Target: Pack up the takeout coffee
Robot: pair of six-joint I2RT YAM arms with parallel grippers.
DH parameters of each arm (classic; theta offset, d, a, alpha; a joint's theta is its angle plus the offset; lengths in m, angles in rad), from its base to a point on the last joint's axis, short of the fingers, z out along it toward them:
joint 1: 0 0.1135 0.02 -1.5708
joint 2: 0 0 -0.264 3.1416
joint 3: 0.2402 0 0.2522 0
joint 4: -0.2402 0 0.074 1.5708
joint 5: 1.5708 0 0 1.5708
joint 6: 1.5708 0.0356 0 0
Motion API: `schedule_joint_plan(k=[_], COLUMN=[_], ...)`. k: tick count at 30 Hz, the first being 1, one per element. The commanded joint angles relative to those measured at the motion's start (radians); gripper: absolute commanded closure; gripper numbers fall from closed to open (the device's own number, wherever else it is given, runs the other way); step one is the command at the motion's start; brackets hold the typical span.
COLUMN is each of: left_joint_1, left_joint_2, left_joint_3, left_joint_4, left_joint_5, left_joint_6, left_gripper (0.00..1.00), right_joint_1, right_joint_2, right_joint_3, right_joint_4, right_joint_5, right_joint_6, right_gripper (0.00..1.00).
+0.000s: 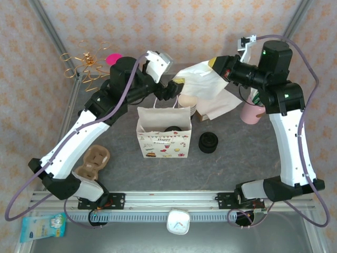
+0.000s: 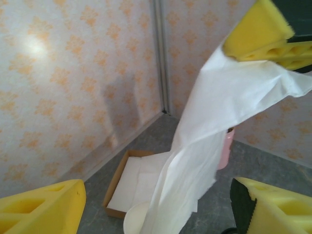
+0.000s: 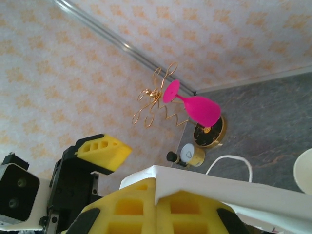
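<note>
Pinching a white paper napkin (image 1: 202,87) between its pads, the right tool (image 1: 220,66) hangs behind the gift bag (image 1: 163,139) on the desk (image 1: 226,163). The left tool (image 1: 174,90) is spread wide beside the sheet. The takeout coffee (image 1: 172,128) sits inside the bag, black lid showing. I judge the napkin is being added; next, it must come over the bag mouth and drop.

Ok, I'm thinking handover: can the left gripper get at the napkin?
Probably yes: the napkin hangs from the right gripper, just ahead of the open left gripper, with nothing between them.
</note>
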Motion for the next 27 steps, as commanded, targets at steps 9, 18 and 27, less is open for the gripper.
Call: schedule_joint_plan(k=[9, 18, 27], left_joint_1=[-0.012, -0.012, -0.01], left_joint_2=[0.052, 0.05, 0.025], left_joint_3=[0.05, 0.003, -0.03], left_joint_4=[-0.046, -0.011, 0.053], left_joint_5=[0.051, 0.041, -0.048], left_joint_6=[0.069, 0.026, -0.093], left_gripper=[0.37, 0.63, 0.9], right_joint_1=[0.016, 0.016, 0.018], right_joint_2=[0.012, 0.008, -0.014], right_joint_3=[0.045, 0.021, -0.018], right_joint_4=[0.055, 0.089, 0.169], right_joint_5=[-0.097, -0.105, -0.099], right_joint_6=[0.038, 0.06, 0.129], right_gripper=[1.0, 1.0, 1.0])
